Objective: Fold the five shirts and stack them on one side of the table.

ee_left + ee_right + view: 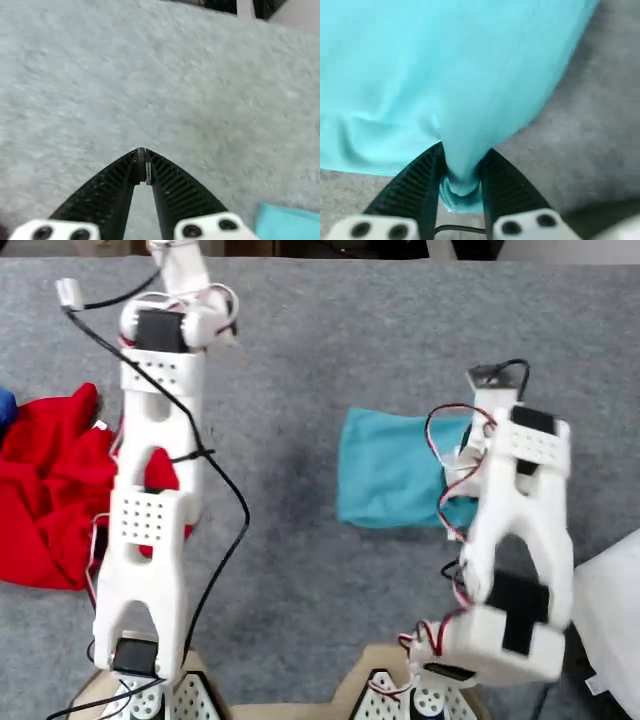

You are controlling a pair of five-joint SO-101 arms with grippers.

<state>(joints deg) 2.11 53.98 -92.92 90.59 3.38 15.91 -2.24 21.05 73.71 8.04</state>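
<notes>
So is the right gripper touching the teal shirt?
Touching. The right wrist view shows the right gripper closed on a bunched fold of the teal shirt, with cloth squeezed between both fingers.

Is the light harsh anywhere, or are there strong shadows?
High view: even light, no hard shadows on the table. Left wrist view: the left gripper casts no clear shadow. Right wrist view: table darkens beside the right gripper, holding the teal shirt.
</notes>
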